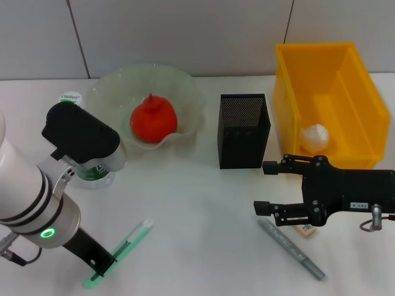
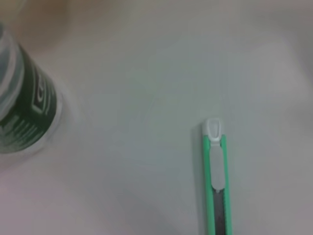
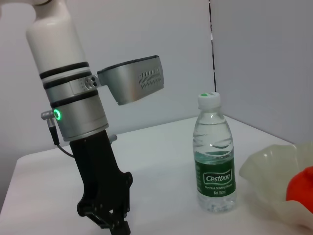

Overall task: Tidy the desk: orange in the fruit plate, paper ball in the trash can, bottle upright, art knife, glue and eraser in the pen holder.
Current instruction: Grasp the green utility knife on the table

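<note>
While the orange (image 1: 153, 120) already sits in the ruffled glass fruit plate (image 1: 185, 92) and the white paper ball (image 1: 315, 137) lies in the yellow trash can (image 1: 290, 80), the green art knife (image 1: 126, 243) lies flat on the white desk (image 1: 197, 209), its white-capped end pointing toward the plate. My left gripper (image 1: 99, 266) reaches down to the knife's near end; its fingers are closed, but I cannot tell whether they touch it. The bottle (image 3: 214, 154) stands upright beside the plate, with a green label and white cap. My right gripper (image 1: 262, 187) hovers in front of the black mesh pen holder (image 1: 244, 131), fingers apart, holding nothing, above the grey glue (image 1: 290, 248) stick and small eraser (image 1: 306, 231).
</note>
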### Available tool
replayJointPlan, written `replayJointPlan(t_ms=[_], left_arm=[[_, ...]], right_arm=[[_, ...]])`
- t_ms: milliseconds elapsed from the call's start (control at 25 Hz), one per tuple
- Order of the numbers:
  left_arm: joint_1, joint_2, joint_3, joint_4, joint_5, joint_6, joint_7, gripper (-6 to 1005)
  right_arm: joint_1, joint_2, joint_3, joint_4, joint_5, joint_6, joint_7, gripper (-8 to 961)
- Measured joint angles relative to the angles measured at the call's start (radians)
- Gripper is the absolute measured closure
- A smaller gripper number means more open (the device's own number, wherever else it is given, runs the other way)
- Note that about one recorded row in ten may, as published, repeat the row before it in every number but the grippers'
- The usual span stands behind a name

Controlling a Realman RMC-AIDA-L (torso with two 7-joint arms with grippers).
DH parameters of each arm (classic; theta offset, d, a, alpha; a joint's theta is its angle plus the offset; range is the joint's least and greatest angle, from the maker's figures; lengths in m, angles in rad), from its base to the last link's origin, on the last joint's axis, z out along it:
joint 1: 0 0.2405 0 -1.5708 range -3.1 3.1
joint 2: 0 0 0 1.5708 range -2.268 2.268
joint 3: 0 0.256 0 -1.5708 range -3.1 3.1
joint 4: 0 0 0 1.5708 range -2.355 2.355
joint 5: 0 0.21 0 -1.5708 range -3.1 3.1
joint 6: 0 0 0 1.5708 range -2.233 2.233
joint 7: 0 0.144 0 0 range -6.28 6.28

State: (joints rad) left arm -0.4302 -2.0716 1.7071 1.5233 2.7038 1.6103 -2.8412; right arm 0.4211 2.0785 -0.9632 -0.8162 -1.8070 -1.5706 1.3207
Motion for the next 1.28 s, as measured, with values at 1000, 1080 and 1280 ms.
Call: replayJointPlan(t_ms=[1000,1080,1280], left_arm=[[-0.017,-0.004,-0.003,-0.063,0.009,-0.03,-0.011,508],[-0.017,-0.004,-0.003,-0.066,0.009,-0.03,-0.011,505],[-0.023,-0.004,-0.003,-0.072,0.008,-0.027,-0.011,541]], right_arm=[[0.004,0.0,0.0,0.002,0.0,-0.001,0.0,127],[0.004,0.0,0.0,0.002,0.0,0.0,0.0,127],[0.004,0.0,0.0,0.003,0.0,0.0,0.0,127]])
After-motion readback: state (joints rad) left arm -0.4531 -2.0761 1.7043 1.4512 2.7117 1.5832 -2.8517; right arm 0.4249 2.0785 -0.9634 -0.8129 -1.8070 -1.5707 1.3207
